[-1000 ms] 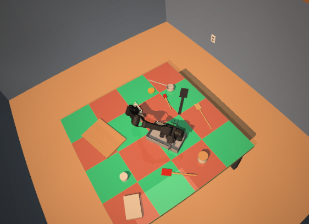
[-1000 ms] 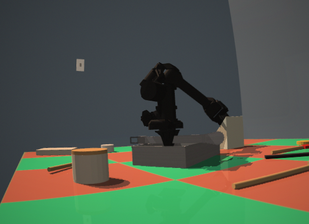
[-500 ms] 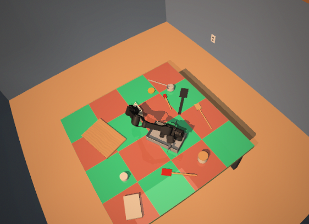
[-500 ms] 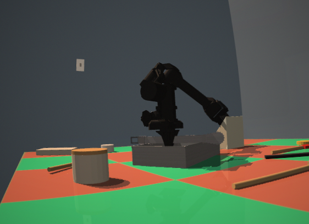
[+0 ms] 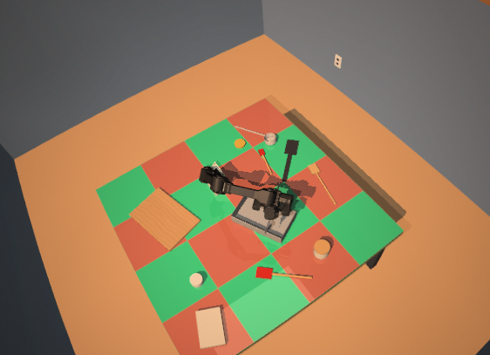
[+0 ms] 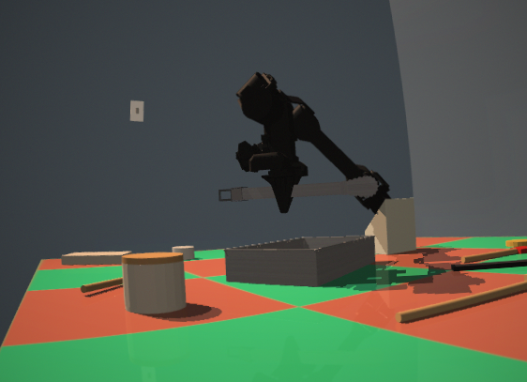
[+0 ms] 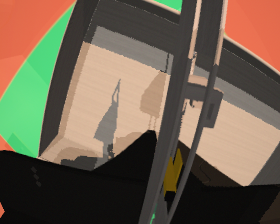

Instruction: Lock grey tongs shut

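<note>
No readable writing showed. Nearest in the exterior view stood a lidded pot; beyond, the gripper pinched the grey tongs level above the roasting tin.
</note>
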Robot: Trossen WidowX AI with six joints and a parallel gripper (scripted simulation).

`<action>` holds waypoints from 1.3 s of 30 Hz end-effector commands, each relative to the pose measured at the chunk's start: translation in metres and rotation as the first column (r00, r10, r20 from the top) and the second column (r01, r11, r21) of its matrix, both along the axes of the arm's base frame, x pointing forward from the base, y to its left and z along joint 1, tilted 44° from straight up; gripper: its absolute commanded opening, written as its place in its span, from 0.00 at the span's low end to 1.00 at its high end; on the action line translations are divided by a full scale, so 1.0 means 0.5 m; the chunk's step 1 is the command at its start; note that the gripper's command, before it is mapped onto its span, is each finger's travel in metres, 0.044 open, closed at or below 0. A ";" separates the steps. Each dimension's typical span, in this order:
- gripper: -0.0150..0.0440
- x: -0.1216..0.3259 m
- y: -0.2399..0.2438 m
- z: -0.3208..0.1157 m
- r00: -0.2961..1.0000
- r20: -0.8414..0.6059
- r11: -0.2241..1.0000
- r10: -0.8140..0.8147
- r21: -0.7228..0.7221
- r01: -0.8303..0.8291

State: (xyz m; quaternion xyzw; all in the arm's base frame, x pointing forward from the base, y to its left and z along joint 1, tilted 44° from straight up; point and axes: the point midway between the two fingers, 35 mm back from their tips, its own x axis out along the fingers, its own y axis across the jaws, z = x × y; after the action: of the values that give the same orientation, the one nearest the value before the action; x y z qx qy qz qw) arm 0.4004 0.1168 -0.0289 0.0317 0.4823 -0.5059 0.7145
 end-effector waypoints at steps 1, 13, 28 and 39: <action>0.00 -0.011 0.057 0.056 1.000 0.009 1.000 0.006 0.008 -0.006; 0.00 -0.011 0.048 0.055 1.000 -0.001 1.000 0.010 0.000 -0.010; 0.00 0.006 -0.073 0.190 0.983 -0.119 0.990 0.141 0.030 -0.138; 0.00 -0.010 -0.180 0.295 0.946 -0.210 0.969 0.246 0.049 -0.241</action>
State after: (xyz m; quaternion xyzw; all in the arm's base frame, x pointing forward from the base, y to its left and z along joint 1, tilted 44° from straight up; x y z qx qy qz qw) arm 0.3996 0.0390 0.1040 -0.0611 0.5575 -0.4198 0.7136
